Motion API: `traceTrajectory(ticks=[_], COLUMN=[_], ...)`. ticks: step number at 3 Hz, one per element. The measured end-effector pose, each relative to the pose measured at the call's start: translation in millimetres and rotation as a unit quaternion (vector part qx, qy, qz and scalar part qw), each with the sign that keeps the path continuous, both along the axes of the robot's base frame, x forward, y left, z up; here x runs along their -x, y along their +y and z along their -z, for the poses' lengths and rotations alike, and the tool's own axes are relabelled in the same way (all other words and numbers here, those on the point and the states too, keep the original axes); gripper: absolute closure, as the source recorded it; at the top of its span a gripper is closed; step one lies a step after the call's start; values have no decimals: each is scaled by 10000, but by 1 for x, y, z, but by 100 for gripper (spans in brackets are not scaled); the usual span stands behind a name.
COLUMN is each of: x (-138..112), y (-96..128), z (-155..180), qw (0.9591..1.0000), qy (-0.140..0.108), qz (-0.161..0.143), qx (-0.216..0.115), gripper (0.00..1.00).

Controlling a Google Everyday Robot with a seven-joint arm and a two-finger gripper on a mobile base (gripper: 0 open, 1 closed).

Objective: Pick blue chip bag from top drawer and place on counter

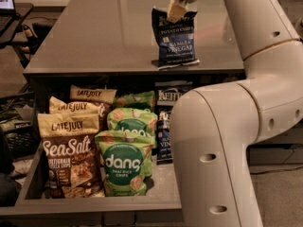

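Placement stage. The pincer (176, 12) is at the top of the view, above the far side of the tabletop (94, 32), releasing the upper edge of the blue chip bag (176, 41). The bag stands upright with its base on the tabletop, near the front edge and directly above the open top drawer (94, 206). Brown Late July bags (71, 126), green Dang bags (124, 162) and further navy bags (164, 126) fill the drawer, the last partly hidden by the arm (218, 141). The carry appears complete. The next move calls for lifting straight up, so that the bag is neither dragged nor tipped towards the edge.
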State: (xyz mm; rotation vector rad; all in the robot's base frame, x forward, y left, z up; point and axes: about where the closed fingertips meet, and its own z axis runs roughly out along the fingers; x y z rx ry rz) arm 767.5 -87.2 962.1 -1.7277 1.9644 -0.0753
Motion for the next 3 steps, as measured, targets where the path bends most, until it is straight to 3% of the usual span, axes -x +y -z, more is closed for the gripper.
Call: traceTrajectory(ticks=[2, 3], x=[0, 0], y=[0, 0], z=[0, 0], qw=[10000, 10000], qy=[0, -1], qz=[0, 0], qx=[0, 0], gripper=[13, 0])
